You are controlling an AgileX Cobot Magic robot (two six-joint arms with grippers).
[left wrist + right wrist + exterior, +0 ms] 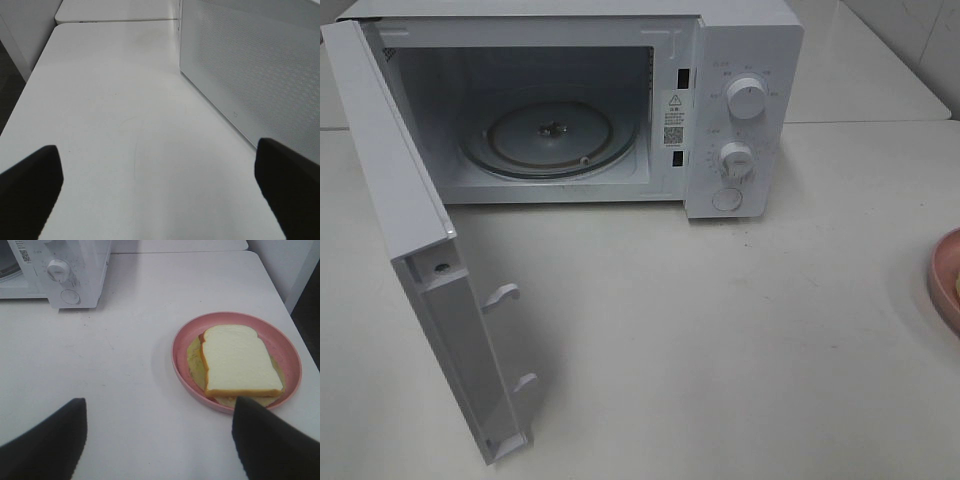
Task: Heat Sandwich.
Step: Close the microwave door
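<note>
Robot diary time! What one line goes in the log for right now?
microwave: door open, empty inside | sandwich: on pink plate, table | left gripper: open, empty | right gripper: open, near plate

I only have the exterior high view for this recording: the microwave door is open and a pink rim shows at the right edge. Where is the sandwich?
Observer: The right wrist view shows the sandwich lying on the pink plate, on the table to the right of the microwave.
Operator: Is the right end effector holding it?
Observer: No. The right end effector is open, short of the plate, with nothing between its fingers.
Operator: And the left arm?
Observer: The left end effector is wide open and empty above the bare table, beside the outer face of the open microwave door.
</note>
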